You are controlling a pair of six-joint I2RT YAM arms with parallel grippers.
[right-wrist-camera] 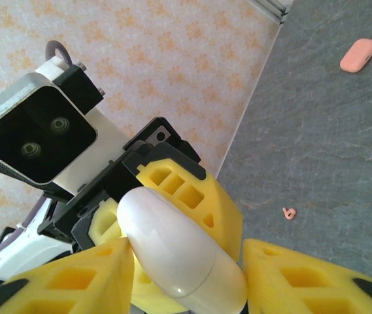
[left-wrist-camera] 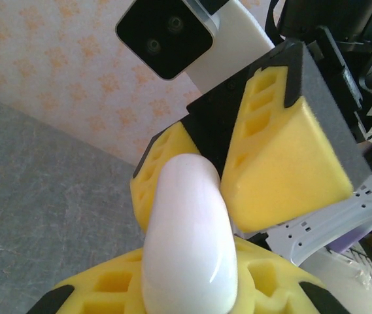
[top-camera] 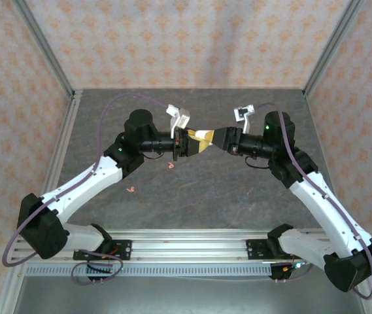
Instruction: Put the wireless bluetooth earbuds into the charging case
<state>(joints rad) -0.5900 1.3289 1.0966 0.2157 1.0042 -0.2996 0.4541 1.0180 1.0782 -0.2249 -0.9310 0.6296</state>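
The white charging case [top-camera: 202, 135] was held in mid-air above the table [top-camera: 238, 196], between the two grippers where they met tip to tip. The left gripper [top-camera: 189, 141] was clamped on it; the left wrist view showed the case [left-wrist-camera: 189, 242] rising from between that gripper's yellow foam fingers [left-wrist-camera: 107, 284]. The right gripper [top-camera: 216, 139] straddled the case's other end. Its fingers [right-wrist-camera: 74, 281] stood on either side of the case [right-wrist-camera: 172, 248] in the right wrist view, but whether they pressed on it could not be told. The overhead view showed two coral-pink earbuds [top-camera: 170, 166] [top-camera: 131, 190] lying on the table, well apart from the case. The right wrist view showed one coral-pink earbud [right-wrist-camera: 289, 212] and, further off, a closed coral-pink case [right-wrist-camera: 359, 55] on the table.
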